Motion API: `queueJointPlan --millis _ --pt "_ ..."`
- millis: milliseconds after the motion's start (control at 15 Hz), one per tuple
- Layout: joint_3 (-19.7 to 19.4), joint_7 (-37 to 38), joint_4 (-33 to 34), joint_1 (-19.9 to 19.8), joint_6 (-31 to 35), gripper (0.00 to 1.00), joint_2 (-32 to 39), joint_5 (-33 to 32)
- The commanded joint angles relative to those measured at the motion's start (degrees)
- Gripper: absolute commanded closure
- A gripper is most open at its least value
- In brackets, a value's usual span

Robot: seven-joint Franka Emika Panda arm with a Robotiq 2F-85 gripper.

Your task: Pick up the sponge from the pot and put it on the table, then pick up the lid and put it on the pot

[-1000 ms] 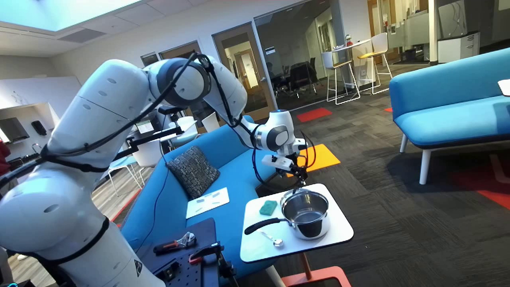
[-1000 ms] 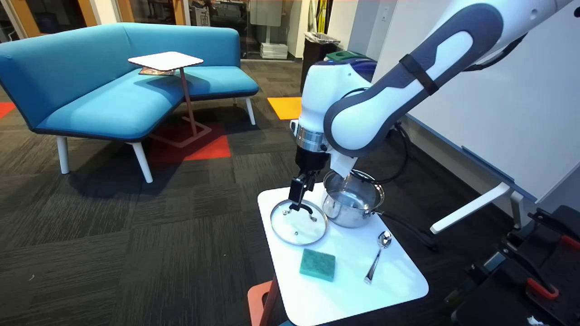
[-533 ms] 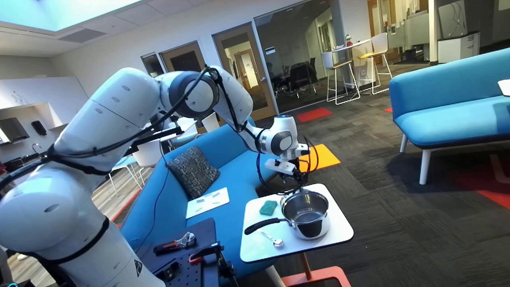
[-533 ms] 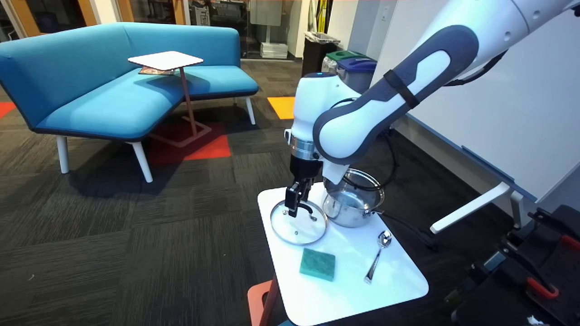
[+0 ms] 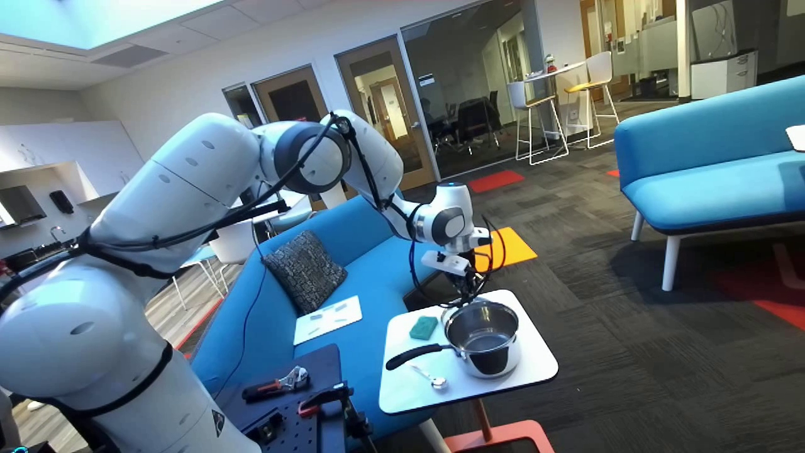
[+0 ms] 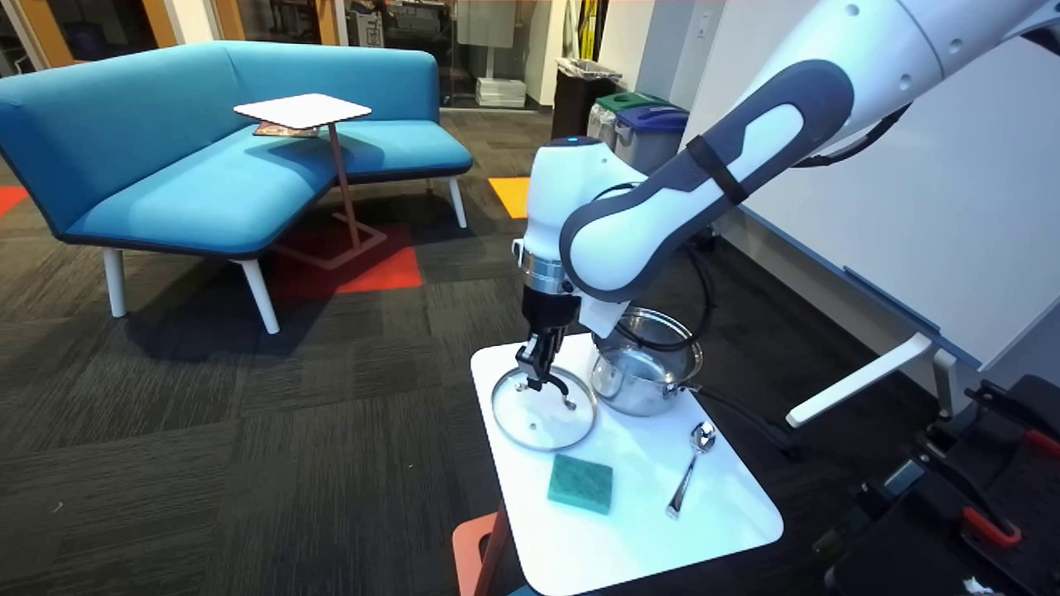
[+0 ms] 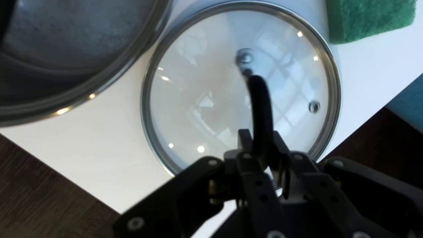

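The gripper points down over the lid and grasps its black handle, the fingers set snugly on both sides of the curved bar, as the wrist view shows. The lid is clear glass with a metal rim and sits toward a corner of the small white table; whether that rim rests on the tabletop or is slightly raised, I cannot tell. Just beside the lid stands the silvery metal pot, upright and open at the top, its round bottom showing through the mouth in both exterior views. The green sponge lies flat on the table, near the lid but not touching it, and apart from the pot too. A metal spoon lies on the same table, with a stretch of white between it and the sponge, its bowl end nearer the pot. From the pot's wall a black side grip sticks out, near the spoon in an exterior view. In both exterior views the white robot arm bends down to the table from above. In an exterior view a blue couch stands close by the table, with a grey cushion against its back and a flat white sheet on its seat.
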Motion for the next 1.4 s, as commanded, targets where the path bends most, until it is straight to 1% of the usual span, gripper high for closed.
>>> queueJointPlan --millis 0,67,333,600,800,1000,1133,1333 --pt "0.13 -0.42 0.47 -0.29 -1.91 0.98 -1.36 0.09" --pt "0.04 0.0 -0.65 -0.43 -1.54 0.96 -2.58 0.18" --pt "0.08 0.35 -5.5 -1.56 0.24 0.96 -8.36 0.39" --pt "1.67 -1.5 -10.86 -4.54 1.2 0.96 -15.13 1.66" --pt "4.04 -3.81 -14.7 -7.71 3.29 0.96 -18.97 3.53" --pt "6.97 -8.23 -17.42 -10.85 4.6 0.96 -21.19 6.45" --pt "7.83 -9.63 -19.45 -12.05 5.71 0.96 -22.76 7.88" --pt "5.42 -5.65 -23.45 -11.43 6.02 0.96 -26.09 8.13"
